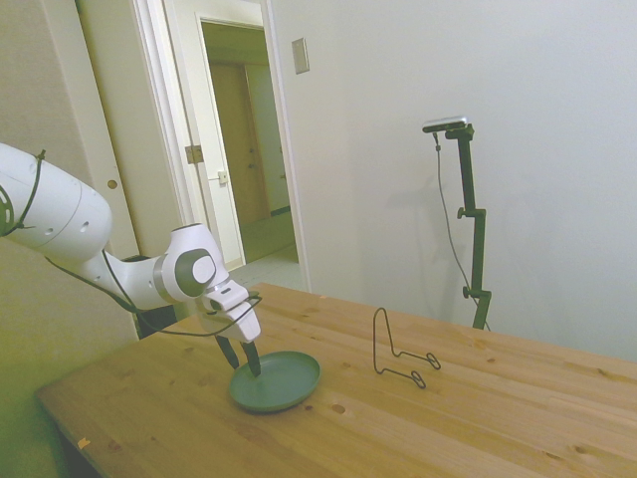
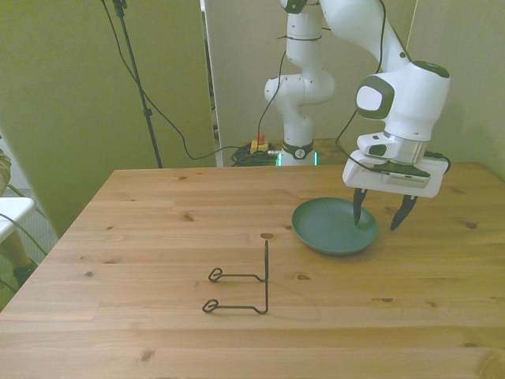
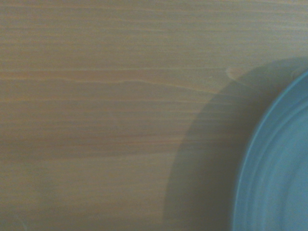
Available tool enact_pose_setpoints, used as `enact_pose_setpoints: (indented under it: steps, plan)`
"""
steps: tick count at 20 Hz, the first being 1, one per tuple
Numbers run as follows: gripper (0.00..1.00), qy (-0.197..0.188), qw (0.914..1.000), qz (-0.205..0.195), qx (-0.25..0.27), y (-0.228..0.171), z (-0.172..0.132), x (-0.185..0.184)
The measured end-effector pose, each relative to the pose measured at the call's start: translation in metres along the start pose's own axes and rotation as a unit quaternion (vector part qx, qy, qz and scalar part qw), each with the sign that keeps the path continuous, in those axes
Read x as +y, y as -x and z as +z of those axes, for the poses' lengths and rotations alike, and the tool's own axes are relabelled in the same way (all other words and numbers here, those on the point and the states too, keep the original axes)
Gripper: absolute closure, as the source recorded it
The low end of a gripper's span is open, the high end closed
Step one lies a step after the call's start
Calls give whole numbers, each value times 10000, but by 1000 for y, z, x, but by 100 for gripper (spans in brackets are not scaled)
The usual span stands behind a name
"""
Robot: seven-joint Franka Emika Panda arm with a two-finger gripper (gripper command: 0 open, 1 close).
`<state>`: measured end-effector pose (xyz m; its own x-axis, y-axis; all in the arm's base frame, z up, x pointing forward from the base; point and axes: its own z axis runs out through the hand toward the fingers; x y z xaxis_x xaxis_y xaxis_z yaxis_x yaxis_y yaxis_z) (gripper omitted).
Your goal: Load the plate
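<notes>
Side view, left to right: white arm (image 1: 119, 269) reaches in low over the wooden table (image 1: 478, 418). Gripper (image 1: 242, 356) points down at the near-arm edge of the teal-green plate (image 1: 284, 383), its dark fingertips over or at the rim (contact not certain from here). Plate lies flat on the table. Further right, well apart from the plate, stands a thin black wire stand (image 1: 398, 351), upright loop with two feet on the wood.

Front view, left to right: wire stand (image 2: 245, 288) nearer the camera, plate (image 2: 327, 225) beyond it toward the front view's right, gripper (image 2: 381, 219) at the plate's right rim. Jaws spread apart, one finger over the plate, the other outside the rim; nothing held.

Wrist view: blurred plate edge (image 3: 274, 168) and its shadow on bare wood.
</notes>
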<state>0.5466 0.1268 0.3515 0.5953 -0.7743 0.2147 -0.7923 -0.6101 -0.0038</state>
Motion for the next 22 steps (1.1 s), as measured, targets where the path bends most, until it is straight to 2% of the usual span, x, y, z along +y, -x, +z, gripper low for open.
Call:
enact_pose_setpoints:
  steps: [4,5,22]
  plan:
    - [0,30,9999,104,48,0,1,-1]
    - [100,43,9999,121,52,0,1,-2]
    - [100,118,9998,164,38,-4,4,-1]
